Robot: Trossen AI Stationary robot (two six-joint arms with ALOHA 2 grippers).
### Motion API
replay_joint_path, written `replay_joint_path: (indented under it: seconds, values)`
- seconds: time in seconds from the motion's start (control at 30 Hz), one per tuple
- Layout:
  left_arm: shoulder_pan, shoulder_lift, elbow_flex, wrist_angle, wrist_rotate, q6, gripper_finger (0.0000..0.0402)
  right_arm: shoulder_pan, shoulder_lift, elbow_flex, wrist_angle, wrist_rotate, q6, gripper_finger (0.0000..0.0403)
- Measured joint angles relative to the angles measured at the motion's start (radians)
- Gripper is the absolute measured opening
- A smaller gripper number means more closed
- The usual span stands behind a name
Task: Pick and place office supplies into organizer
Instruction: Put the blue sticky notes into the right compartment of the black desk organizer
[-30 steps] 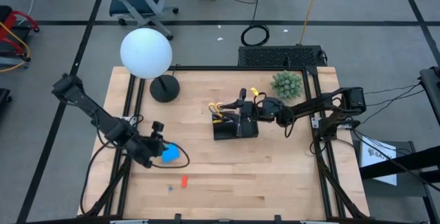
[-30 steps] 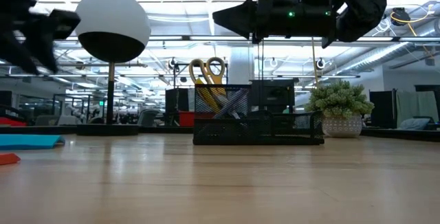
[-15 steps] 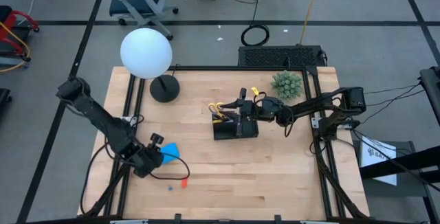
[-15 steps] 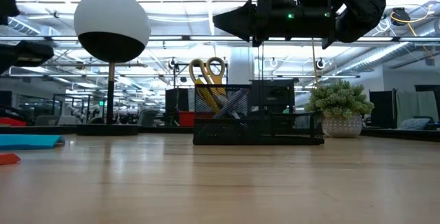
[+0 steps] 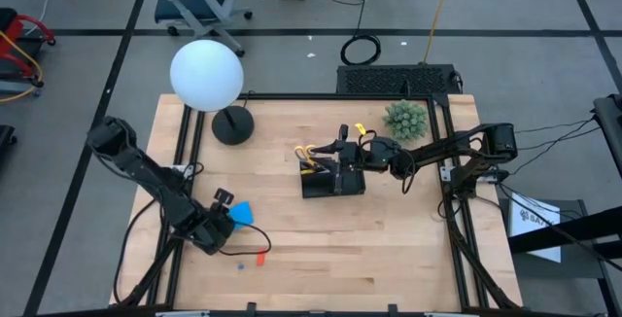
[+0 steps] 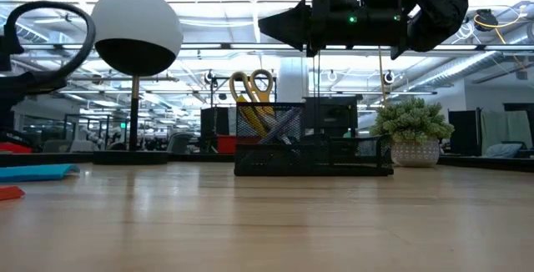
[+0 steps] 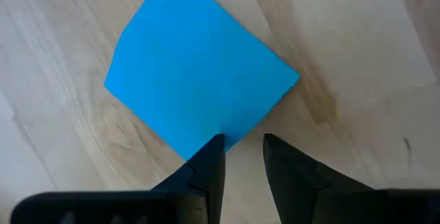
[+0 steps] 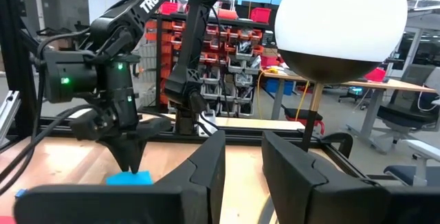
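Wooden table (image 5: 389, 249), with a lamp (image 5: 207, 74) of white globe near the far left corner. Two dark arms above it. Left gripper (image 5: 225, 222) low over the front-left part of the table, directly at the blue square pad (image 7: 199, 69); fingers (image 7: 210, 165) slightly apart, with a narrow gap, one tip at the pad's corner, nothing between them. Right gripper (image 5: 337, 152) hanging over the organizer (image 5: 332, 181), fingers (image 8: 206, 165) also a little apart and empty. Organizer near the table's middle, black mesh, upright; yellow-handled scissors (image 6: 250, 97) standing in the taller compartment, handles up, with some thin pens (image 6: 279, 126) leaning beside, colours hard to tell. Green plant (image 5: 405, 120) just behind the right arm, near the far right edge. Pad lying flat on the wood, well apart from the organizer. Small red piece (image 5: 260, 256) in front of the pad, near it, not touching.
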Motion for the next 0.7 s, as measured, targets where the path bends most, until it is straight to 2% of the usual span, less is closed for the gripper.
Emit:
replay_joint_path:
  seconds: [0.47, 0.7]
  values:
    - [0.001, 0.032, 0.025, 0.052, -0.098, 0.008, 0.0108, 0.000, 0.000, 0.000, -0.007, -0.001, 0.000, 0.0091]
    - [0.001, 0.032, 0.030, 0.051, -0.115, 0.037, 0.0108, 0.001, 0.000, 0.000, -0.035, -0.007, -0.004, 0.0091]
